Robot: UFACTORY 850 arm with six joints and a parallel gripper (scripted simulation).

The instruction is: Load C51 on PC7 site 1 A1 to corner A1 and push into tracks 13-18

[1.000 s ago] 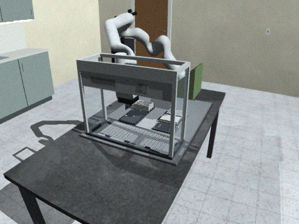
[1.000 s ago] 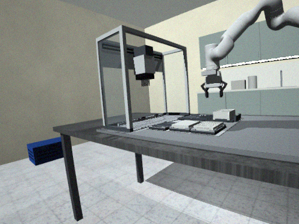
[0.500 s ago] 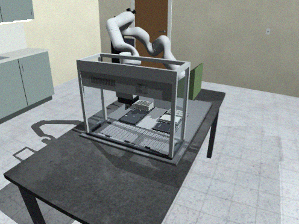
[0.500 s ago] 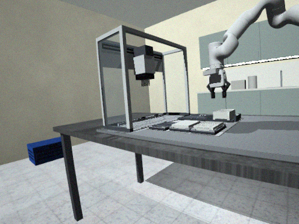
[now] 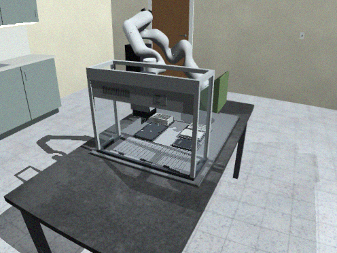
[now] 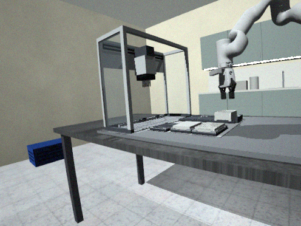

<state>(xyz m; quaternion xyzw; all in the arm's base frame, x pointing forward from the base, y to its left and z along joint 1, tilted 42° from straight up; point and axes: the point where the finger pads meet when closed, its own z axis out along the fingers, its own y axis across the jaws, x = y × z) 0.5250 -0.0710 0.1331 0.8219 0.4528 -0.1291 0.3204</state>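
Observation:
The deep-well block C51 (image 5: 162,119) (image 6: 225,115) is white and stands on the end of the dark plate carrier PC7 (image 5: 151,131) (image 6: 209,118) nearest the arm. The carrier lies on the apron in front of the rails (image 5: 153,154), outside the tracks. My gripper (image 6: 227,91) hangs higher than the block and off to one side, clear of it, with its fingers open and nothing between them. In the top view the frame's top beam hides the gripper. Two white plates, C16 (image 6: 185,125) and C15 (image 6: 210,127), sit in the nest row (image 5: 191,135) beside the apron. The dark nest (image 6: 163,127) at the far end holds no plate.
The instrument's open frame (image 5: 149,112) stands over the rails, with a pipetting head (image 6: 145,65) hanging from its top. A green box (image 5: 219,91) stands on the table behind the frame. A blue crate (image 6: 45,151) sits on the floor.

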